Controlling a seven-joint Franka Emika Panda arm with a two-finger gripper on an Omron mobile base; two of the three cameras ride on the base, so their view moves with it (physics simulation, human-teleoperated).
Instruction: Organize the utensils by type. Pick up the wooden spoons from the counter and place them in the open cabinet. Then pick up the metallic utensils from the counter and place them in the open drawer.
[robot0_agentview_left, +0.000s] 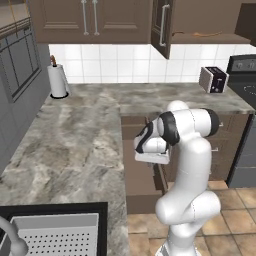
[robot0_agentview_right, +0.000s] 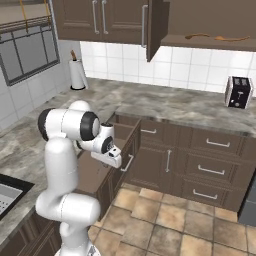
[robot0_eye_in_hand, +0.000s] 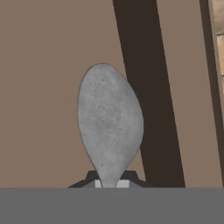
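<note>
The tool (robot0_eye_in_hand: 109, 183) is pinching the thin grey metal spoon (robot0_eye_in_hand: 109, 124) by its neck, the oval bowl hanging above the light brown floor of the open drawer (robot0_eye_in_hand: 39, 87).

A home kitchen: veined stone counter (robot0_agentview_left: 75, 145), dark cabinets, toaster (robot0_agentview_right: 238, 92), sink (robot0_agentview_left: 55, 232), tiled wall.
</note>
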